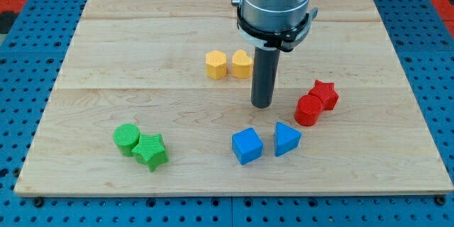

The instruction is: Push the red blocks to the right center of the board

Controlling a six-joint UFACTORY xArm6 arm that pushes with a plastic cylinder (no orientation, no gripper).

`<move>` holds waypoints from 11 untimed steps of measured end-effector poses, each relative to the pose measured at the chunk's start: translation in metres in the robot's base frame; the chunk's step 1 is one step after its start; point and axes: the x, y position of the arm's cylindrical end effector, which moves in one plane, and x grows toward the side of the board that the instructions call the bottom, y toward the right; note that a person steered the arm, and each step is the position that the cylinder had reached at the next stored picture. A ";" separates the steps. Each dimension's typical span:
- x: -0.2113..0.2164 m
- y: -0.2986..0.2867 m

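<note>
Seemingly my tip [262,105] beside red blocks [316,102].

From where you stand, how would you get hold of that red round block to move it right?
I can't grip; I only push with my tip. I'd press on the red cylinder from its left side, the side facing my tip. Its round wall could let it slip off sideways, so I'd aim at its middle. The red star touches it at upper right and would probably slide along too.

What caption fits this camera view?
My tip rests left of the touching red cylinder and red star, on the board's right.
</note>
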 end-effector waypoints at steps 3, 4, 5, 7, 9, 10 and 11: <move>0.044 0.047; 0.046 0.050; 0.022 0.056; 0.009 0.124; -0.024 0.156; -0.034 0.167; -0.064 0.167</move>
